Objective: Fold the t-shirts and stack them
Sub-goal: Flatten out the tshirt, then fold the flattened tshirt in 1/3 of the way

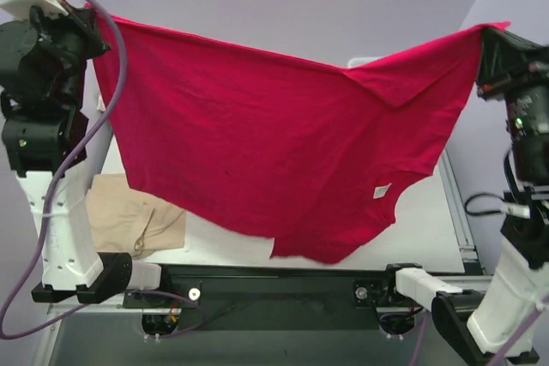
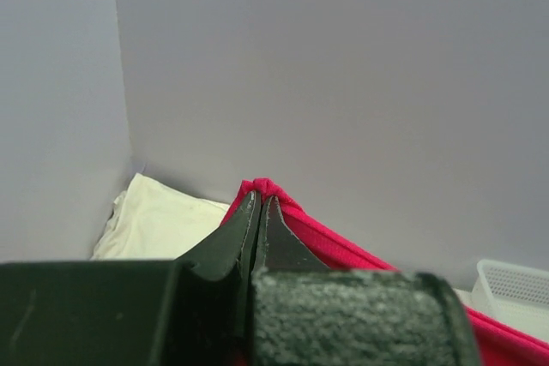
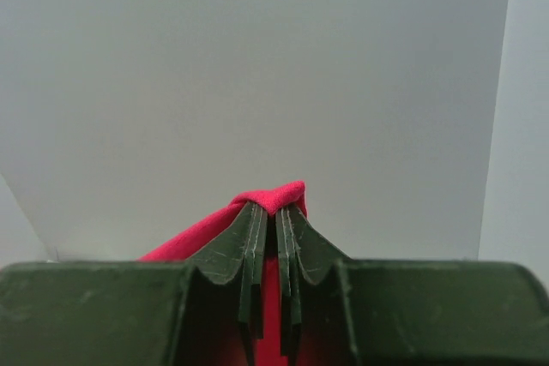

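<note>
The left jaws are pressed together on a small bunched nub of the red t-shirt (image 2: 264,188), with cloth peeping out just past their tips. The right jaws are likewise closed, pinching a rolled fold of the same shirt that caps their tips in the right wrist view. Each grip takes only a little cloth at an outer corner.

From these two pinches the shirt hangs spread in the air between the raised arms. Its top edge sags in a shallow curve from left to right. Its body drapes down in front of the worktop (image 1: 429,220), lowest near the middle. Whether the bottom edge brushes the worktop cannot be told. On the right a flap, perhaps a sleeve, folds over the front. A small white label (image 1: 382,190) shows beside a curved notch that may be the neckline.

The sag and loose creases suggest a light, limp knit with no stiffness of its own. It will probably follow whatever holds it and crumple wherever it is let go. It is not fragile, but so small a pinch could slip under a sharp pull. Corners, hem ends or shoulder seams look the soundest places to hold, since a mid-panel grip would only gather it.

A tan t-shirt (image 1: 129,220) lies crumpled on the worktop near the left arm. A cream-white t-shirt (image 2: 163,220) and a white basket (image 2: 515,285) lie farther back.
</note>
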{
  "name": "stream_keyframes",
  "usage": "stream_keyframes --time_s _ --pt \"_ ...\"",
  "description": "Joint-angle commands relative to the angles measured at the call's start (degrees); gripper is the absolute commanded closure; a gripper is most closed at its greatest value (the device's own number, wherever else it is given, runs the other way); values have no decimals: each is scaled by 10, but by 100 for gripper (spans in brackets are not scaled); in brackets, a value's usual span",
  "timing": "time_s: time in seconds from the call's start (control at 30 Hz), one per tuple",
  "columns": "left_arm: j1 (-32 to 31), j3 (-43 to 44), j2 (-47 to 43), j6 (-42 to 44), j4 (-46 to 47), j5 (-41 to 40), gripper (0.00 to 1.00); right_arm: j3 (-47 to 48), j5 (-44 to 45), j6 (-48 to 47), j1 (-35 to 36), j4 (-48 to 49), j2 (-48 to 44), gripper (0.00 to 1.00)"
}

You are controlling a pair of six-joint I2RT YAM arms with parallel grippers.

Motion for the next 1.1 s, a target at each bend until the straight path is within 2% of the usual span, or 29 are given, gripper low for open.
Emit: stream_keyframes --time_s 0.0,0.33,0.43,0.57,0.73,0.9,1.07 --pt "7 -73 35 7 59 -21 100 -9 15 2 -5 64 83 100" --pt "5 -461 86 -44 247 -54 100 -149 49 32 17 149 296 100" --pt "4 -540 131 -60 300 -68 100 -184 43 40 32 182 373 100" --pt "5 -531 246 -76 333 -69 100 -180 30 46 47 209 486 100" --pt "4 -437 346 -79 336 -63 100 -102 33 52 46 199 578 100" --pt "3 -319 436 -83 314 -57 100 -43 28 54 37 170 622 100" --pt "3 -278 463 -93 309 -54 100 -39 33 50 31 160 629 100"
